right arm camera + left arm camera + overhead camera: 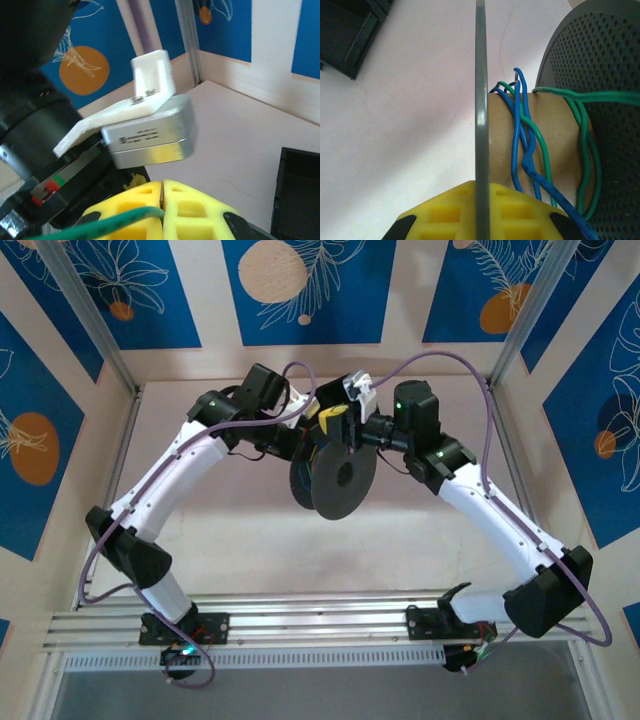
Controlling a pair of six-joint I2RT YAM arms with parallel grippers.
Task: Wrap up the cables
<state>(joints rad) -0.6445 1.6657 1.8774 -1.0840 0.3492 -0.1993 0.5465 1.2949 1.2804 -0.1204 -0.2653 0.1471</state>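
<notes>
A grey spool (340, 480) hangs above the table between both arms. My left gripper (481, 187), with yellow fingers, is shut on the thin edge of one spool flange (480, 100). Blue cables (517, 130) and green cables (540, 140) are wound loosely round the spool's brown cardboard core (560, 125). One green strand (605, 96) leaves the core to the right, across the perforated second flange (605, 50). My right gripper (162, 187) is shut on a green cable (115, 223) that trails off to the left. From above, the left gripper (330, 423) and right gripper (352, 432) meet at the spool's top.
The left arm's silver wrist camera (150, 135) on its white bracket sits just ahead of my right fingers. A black tray (345, 35) lies on the pale table, also at the right wrist view's lower right (297, 190). Metal frame posts (80, 310) and patterned walls enclose the table.
</notes>
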